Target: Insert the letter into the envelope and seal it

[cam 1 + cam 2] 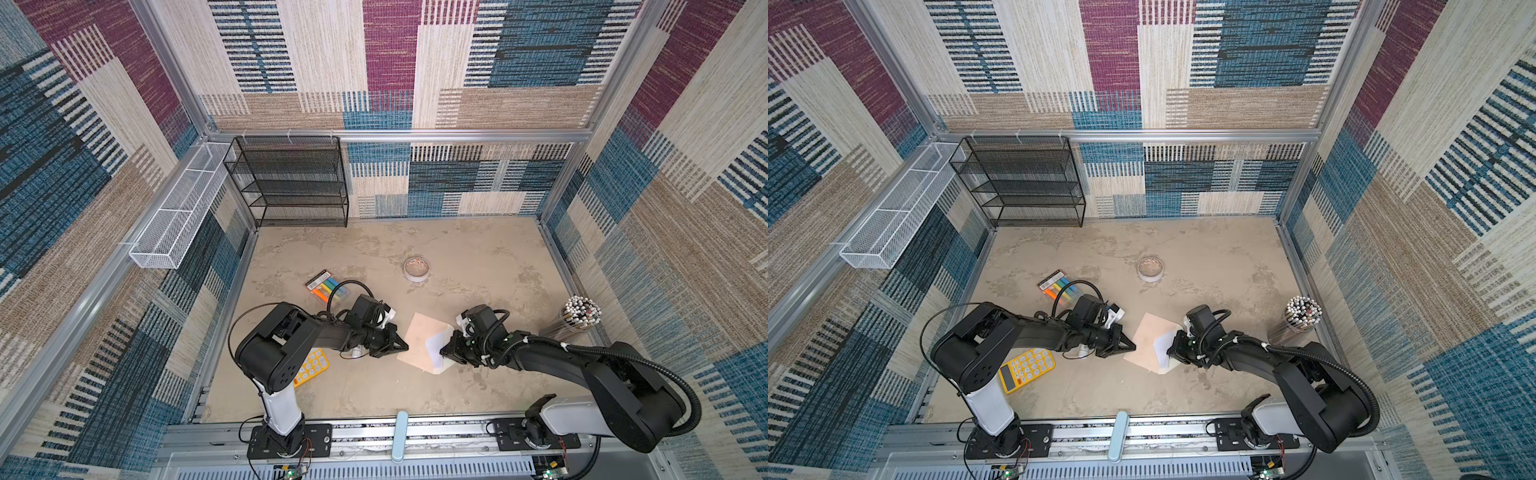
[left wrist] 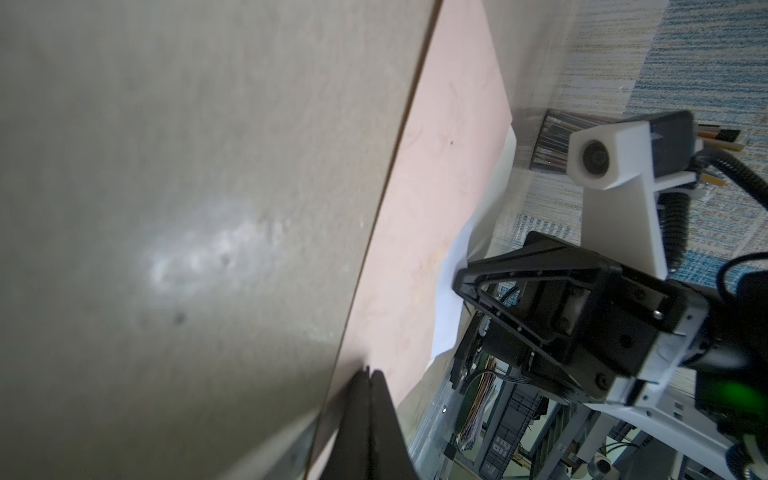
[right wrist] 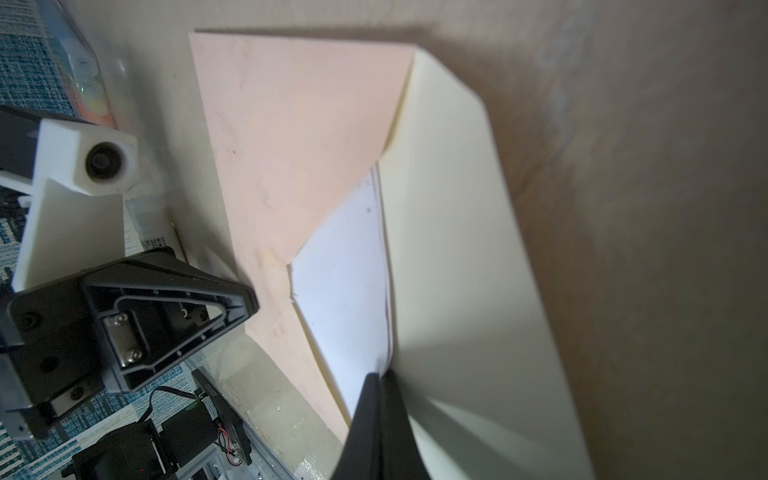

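Now | left pincer (image 1: 406,345) together, at envelope (image 1: 415,332) edge | right pincer (image 1: 441,352) clamped on letter (image 1: 433,343)

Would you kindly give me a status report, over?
Left tool shut at edge of envelope. Right tool shut at letter, partly inside. Flap open; nothing blocking.

Enclosure interior: walls (image 1: 415,62) clad in woven patchwork of blue, maroon, beige and cream, framed by aluminium rails (image 1: 457,134); a black mesh shelf rack (image 1: 291,183) stands in the far left corner beside a white wire basket (image 1: 178,216) fixed to the left wall; mottled beige bench (image 1: 457,257) below.
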